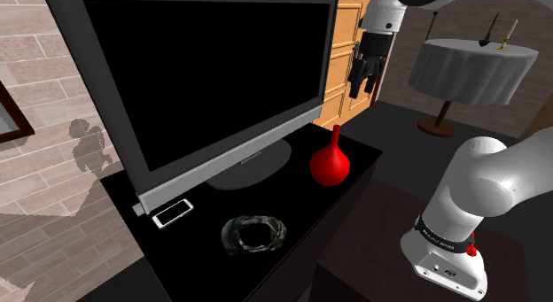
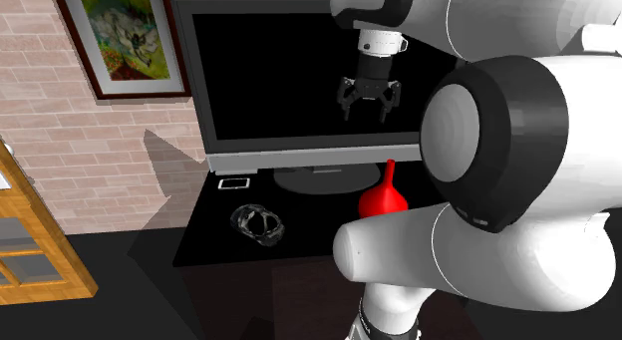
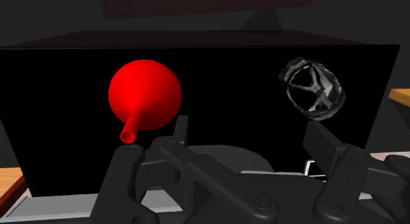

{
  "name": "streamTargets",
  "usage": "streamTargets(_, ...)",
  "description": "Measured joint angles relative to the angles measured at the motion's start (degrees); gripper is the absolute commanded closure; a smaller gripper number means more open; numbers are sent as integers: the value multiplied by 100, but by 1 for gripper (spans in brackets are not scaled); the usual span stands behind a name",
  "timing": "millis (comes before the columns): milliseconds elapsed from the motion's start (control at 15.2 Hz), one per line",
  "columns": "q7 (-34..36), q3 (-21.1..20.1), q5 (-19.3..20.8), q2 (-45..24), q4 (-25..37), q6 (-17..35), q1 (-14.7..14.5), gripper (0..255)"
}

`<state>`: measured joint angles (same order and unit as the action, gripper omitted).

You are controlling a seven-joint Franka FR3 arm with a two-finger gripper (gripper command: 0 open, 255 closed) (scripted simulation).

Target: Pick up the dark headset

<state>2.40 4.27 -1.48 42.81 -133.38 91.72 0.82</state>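
The all-black two-finger gripper [image 2: 370,113] is seen hanging high over the table, in front of the big flat TV with a grey frame and black screen [image 1: 208,74]. Its jaws are spread apart and aren't touching anything.

The dark, ring-shaped headset with greyish glints [image 1: 257,234] is lying flat on the glossy black table top [image 1: 354,181], close to the front edge and out in front of the TV's grey foot [image 1: 253,172]. In the shoulder view it's just right of a small white phone [image 1: 173,212], which is parked by the TV's lower corner.

A shiny red round-bellied vase with a thin neck [image 1: 331,160] stands upright on the same top, well apart from the headset, off to the shoulder view's right. The gripper is up above the vase end of the table, nowhere near the headset. In the wrist view, both are seen past the black fingers [image 3: 125,180].

Background stuff: a brick wall [image 2: 60,149] with a framed painting [image 2: 125,34], a wooden door [image 1: 347,57], and a round table draped in white cloth [image 1: 470,70].
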Motion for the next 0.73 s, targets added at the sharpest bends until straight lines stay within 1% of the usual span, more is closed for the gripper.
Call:
streamTargets(66,0,0,0,0,0,0,0,0)
streamTargets(198,-42,-55,-37,-139,-63,181,-80,0)
streamTargets(726,-408,-340,-215,-1170,-390,1410,-548,0)
